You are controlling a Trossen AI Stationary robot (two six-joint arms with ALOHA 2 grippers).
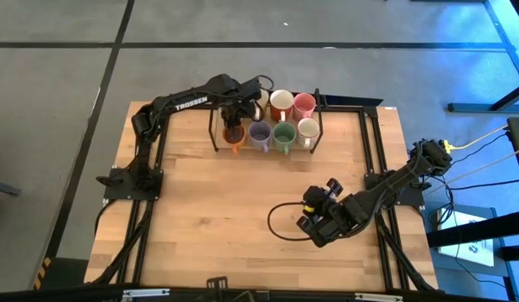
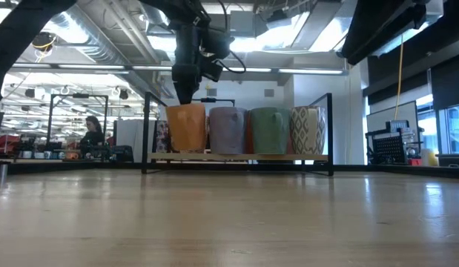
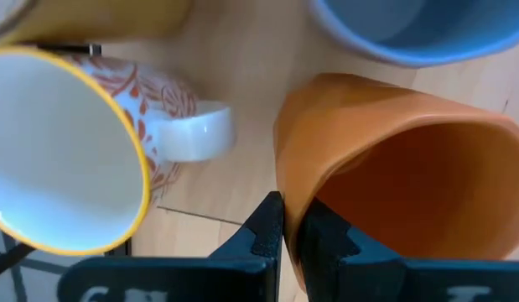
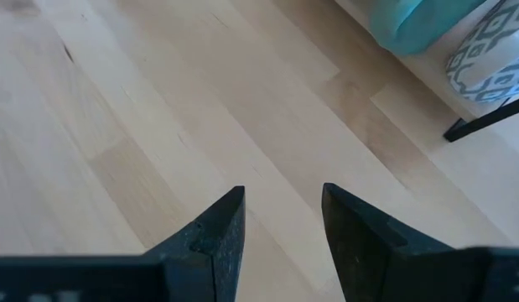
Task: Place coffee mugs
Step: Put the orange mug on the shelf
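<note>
At the left end of the front row in the black wire rack (image 1: 319,126), the orange mug (image 1: 234,136) stands with its neighbours, and the left gripper (image 1: 233,124) is on it from above. The left wrist view shows the two fingers nearly together, with the thin orange wall (image 3: 294,180) pinched between them, one finger inside the mug and one outside. The low view shows the mug upright on the wooden shelf of the rack, just beside the lavender mug (image 2: 228,130), then the green mug (image 2: 270,130) and a patterned cream mug (image 2: 308,130). Behind them in the high view stand a red mug (image 1: 281,102) and a pink mug (image 1: 304,104); one more mug is partly hidden under the arm.

The mug looks to be glazed ceramic, so it is probably stiff, rather heavy for its size, smooth and slippery, and it could chip against a neighbour. The rim wall seems a good place to hold, because the handle is too small and round for these fingers.

The right gripper (image 1: 319,211) waits well above the table (image 1: 209,218), well apart from the rack, with its fingers partly spread and nothing between them.
</note>
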